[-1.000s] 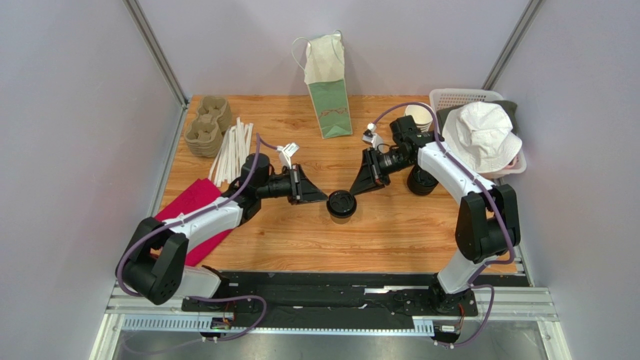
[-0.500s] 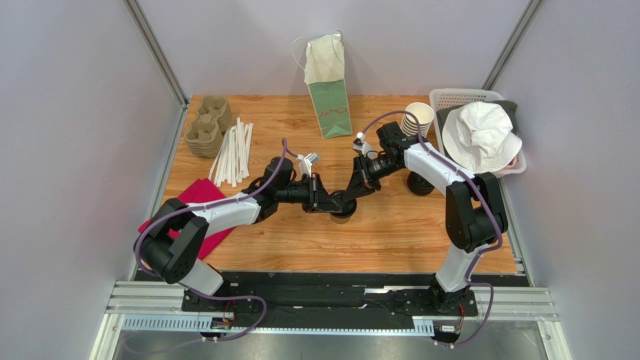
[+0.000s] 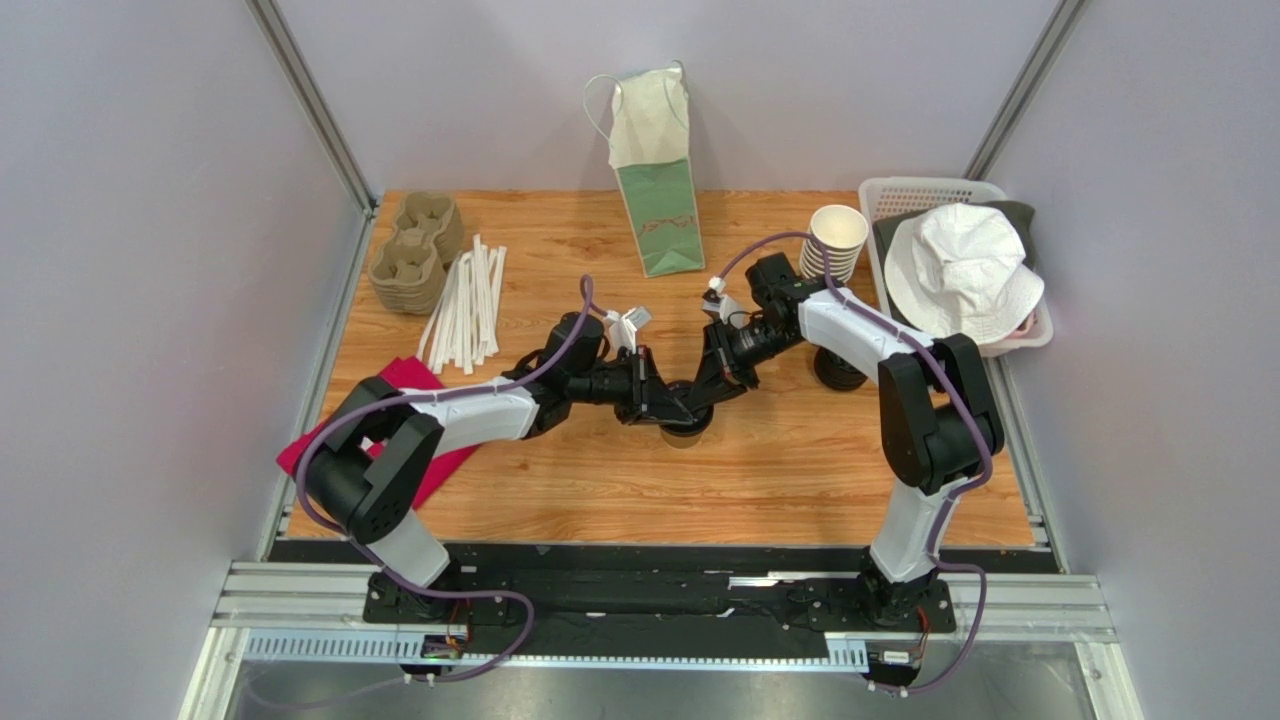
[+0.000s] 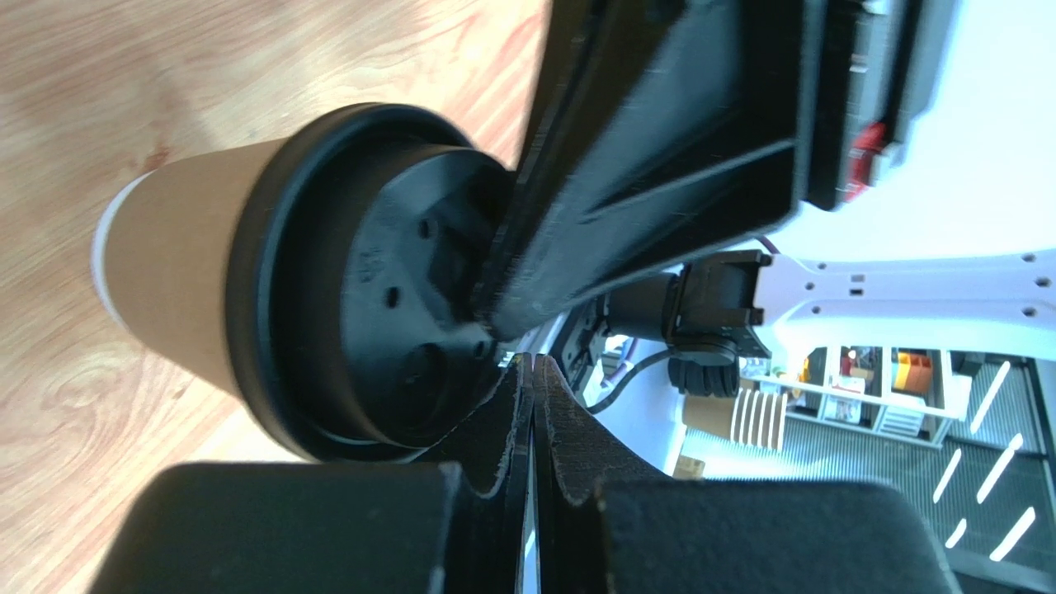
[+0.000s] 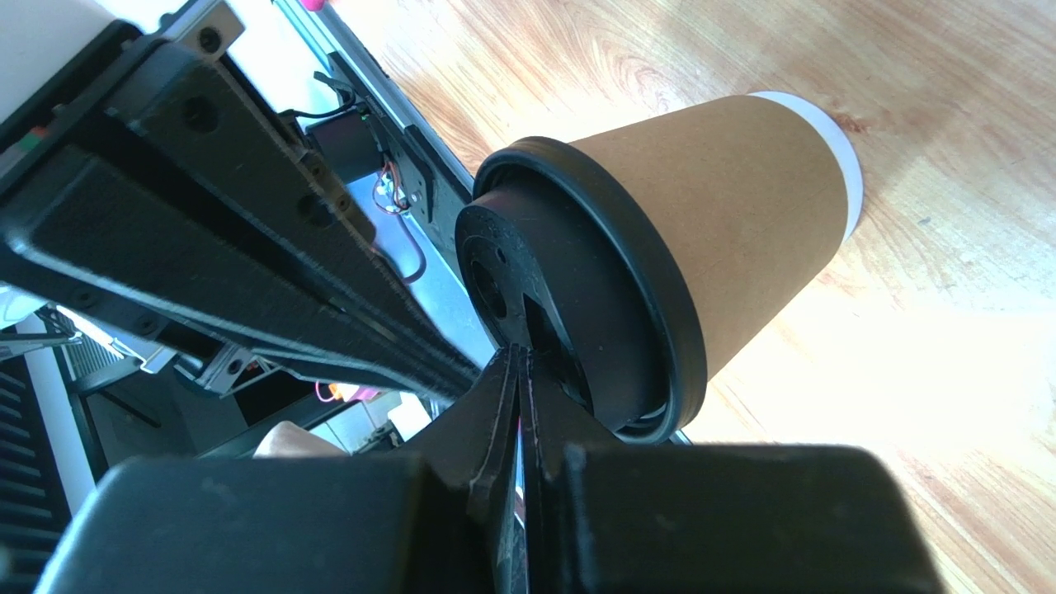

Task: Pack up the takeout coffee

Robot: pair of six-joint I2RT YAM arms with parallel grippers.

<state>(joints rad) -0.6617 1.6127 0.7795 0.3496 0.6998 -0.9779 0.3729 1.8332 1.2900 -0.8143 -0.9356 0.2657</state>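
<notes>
On the table (image 3: pixel 781 465), well in front of the bag (image 3: pixel 657 195), the cup (image 3: pixel 684 431) stands upright, axis vertical, directly beneath the left gripper (image 3: pixel 655 402) and right gripper (image 3: pixel 706 386), both equally near, each pinched shut on nothing (tips meeting at the lid (image 4: pixel 360 328)).

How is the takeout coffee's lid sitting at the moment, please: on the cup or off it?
On: the black lid rings the rim of the brown cup in both wrist views.

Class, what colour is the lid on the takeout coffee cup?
The lid is black; right wrist view shows it best.
</notes>
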